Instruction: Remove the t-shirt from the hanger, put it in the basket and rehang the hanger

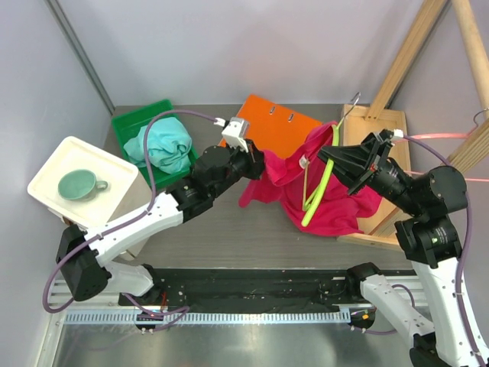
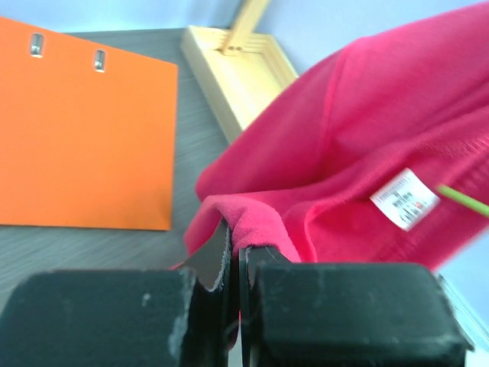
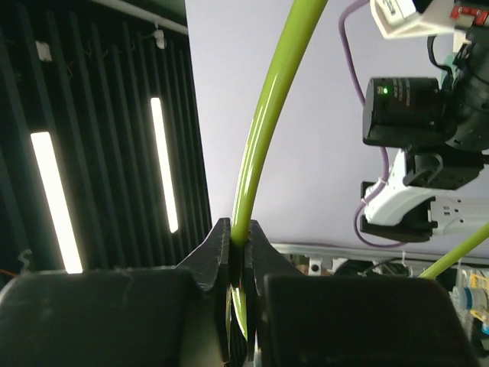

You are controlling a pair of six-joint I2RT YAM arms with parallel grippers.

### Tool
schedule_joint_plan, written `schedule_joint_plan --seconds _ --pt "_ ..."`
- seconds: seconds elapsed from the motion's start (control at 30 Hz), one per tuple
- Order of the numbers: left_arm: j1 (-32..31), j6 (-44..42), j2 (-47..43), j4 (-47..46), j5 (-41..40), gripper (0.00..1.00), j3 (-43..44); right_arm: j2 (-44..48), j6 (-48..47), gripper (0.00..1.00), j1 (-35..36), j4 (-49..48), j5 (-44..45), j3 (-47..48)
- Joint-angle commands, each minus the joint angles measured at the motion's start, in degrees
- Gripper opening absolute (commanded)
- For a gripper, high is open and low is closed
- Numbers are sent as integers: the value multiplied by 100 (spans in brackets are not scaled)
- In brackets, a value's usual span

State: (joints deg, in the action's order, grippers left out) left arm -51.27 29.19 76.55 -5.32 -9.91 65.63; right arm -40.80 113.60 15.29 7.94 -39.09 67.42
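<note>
At the near edge of the grey surface point(image 1: 229, 237) the two arm bases sit side by side, both arms reaching inward. The left gripper point(image 1: 256, 164) point(image 2: 235, 248) is clamped fully closed on a fold at the edge of the magenta t-shirt point(image 1: 336, 206) point(image 2: 367, 138); the left wrist view shows the fabric pinched between its fingers. The right gripper point(image 1: 328, 157) point(image 3: 238, 237) is closed tight on the thin lime-green hanger point(image 1: 317, 191) point(image 3: 263, 130), whose rod rises from between the jaws in the right wrist view. The t-shirt hangs between the two grippers, still draped over the hanger, its lower part bunched on the surface and on the base of a wooden frame point(image 1: 382, 122) point(image 2: 237, 76). A white label point(image 2: 403, 199) shows inside the collar. At left, a white box point(image 1: 53, 164) holds a green cup point(image 1: 80, 183). Farther back lie an orange binder point(image 1: 267, 126) point(image 2: 76, 130) and a green bin point(image 1: 126, 126) containing a teal cloth point(image 1: 164, 145).
</note>
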Motion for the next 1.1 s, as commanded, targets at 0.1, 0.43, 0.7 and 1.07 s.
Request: schedule_joint_plan --seconds 0.1,0.43,0.7,1.07 --pt "-24 43 -176 -1383 1735 0 -270 441 1076 1 27 23 964 -167" --pt "-173 446 -115 -1709 504 0 -709 915 1516 4 27 611 1545 -458" --pt "-164 561 1431 -1208 1141 0 222 450 1428 2 18 330 1343 421" --pt "29 1071 2741 -234 640 0 1663 792 1745 1 27 356 1228 395"
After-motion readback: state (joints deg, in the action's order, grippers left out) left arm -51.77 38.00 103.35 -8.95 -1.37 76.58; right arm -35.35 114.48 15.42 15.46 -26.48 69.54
